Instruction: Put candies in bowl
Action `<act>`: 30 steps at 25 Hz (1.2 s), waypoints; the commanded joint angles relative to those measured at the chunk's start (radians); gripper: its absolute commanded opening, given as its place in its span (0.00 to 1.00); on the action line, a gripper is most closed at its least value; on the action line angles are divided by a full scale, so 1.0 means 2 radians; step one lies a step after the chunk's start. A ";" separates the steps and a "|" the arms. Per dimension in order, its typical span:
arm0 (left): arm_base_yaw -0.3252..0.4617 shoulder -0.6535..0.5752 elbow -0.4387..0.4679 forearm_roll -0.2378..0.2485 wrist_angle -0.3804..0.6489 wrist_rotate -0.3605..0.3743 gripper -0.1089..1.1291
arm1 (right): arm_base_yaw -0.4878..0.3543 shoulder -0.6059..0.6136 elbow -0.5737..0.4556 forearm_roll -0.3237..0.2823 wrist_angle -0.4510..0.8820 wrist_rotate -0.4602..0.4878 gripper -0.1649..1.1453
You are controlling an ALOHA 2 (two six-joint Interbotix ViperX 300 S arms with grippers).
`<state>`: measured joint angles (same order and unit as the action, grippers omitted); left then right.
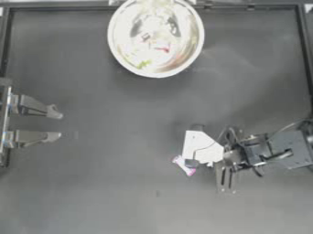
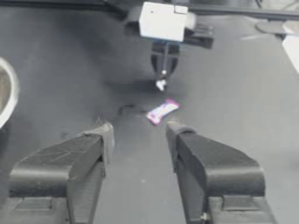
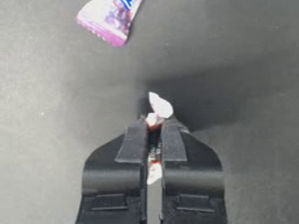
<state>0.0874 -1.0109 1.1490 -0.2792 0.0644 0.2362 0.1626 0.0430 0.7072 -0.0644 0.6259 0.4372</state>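
Observation:
The bowl (image 1: 122,41), large, shiny and whitish, stands at the table's far middle; its rim (image 2: 7,94) also shows in the left wrist view. Inside it lie a red-pink candy (image 1: 162,48), a yellow-green one (image 1: 142,64) and a whitish one (image 1: 147,36). A purple-white candy (image 1: 185,165) (image 2: 162,110) (image 3: 108,17) lies flat on the table, right of centre. Just beside it my right gripper (image 1: 200,155) (image 2: 161,85) (image 3: 153,120) points down, shut on a small whitish candy (image 3: 159,106) with a trace of red. My left gripper (image 1: 56,123) (image 2: 140,131) waits open at the left edge.
A raised frame (image 1: 302,27) borders the dark table at the back and sides. The right arm's wrist block (image 1: 287,148) and cables hang over the right side of the table.

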 commanded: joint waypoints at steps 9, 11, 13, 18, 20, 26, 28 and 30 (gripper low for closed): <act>0.001 0.003 -0.005 -0.003 -0.004 -0.001 0.73 | -0.058 -0.161 -0.015 -0.078 -0.022 -0.005 0.30; 0.001 0.004 -0.005 -0.003 -0.004 -0.001 0.73 | -0.078 -0.182 -0.017 -0.094 -0.040 -0.008 0.30; 0.001 0.004 -0.005 -0.003 -0.004 -0.001 0.73 | -0.097 -0.194 -0.020 -0.113 -0.051 -0.012 0.30; 0.002 0.005 -0.004 -0.003 -0.004 0.000 0.73 | -0.158 -0.202 -0.040 -0.172 -0.079 -0.028 0.30; 0.002 0.007 -0.003 -0.003 -0.004 0.000 0.73 | -0.190 -0.199 -0.047 -0.187 -0.102 -0.031 0.29; 0.002 0.012 0.000 -0.003 -0.009 0.000 0.73 | -0.291 -0.174 -0.060 -0.210 -0.212 -0.033 0.29; 0.002 0.012 0.000 -0.003 -0.010 0.000 0.73 | -0.318 -0.156 -0.069 -0.212 -0.242 -0.033 0.28; 0.002 0.013 0.000 -0.003 -0.011 0.000 0.73 | -0.337 -0.132 -0.084 -0.214 -0.255 -0.033 0.28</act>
<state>0.0890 -1.0094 1.1597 -0.2838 0.0537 0.2362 -0.4893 -0.2362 0.5844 -0.4847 0.1427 0.3712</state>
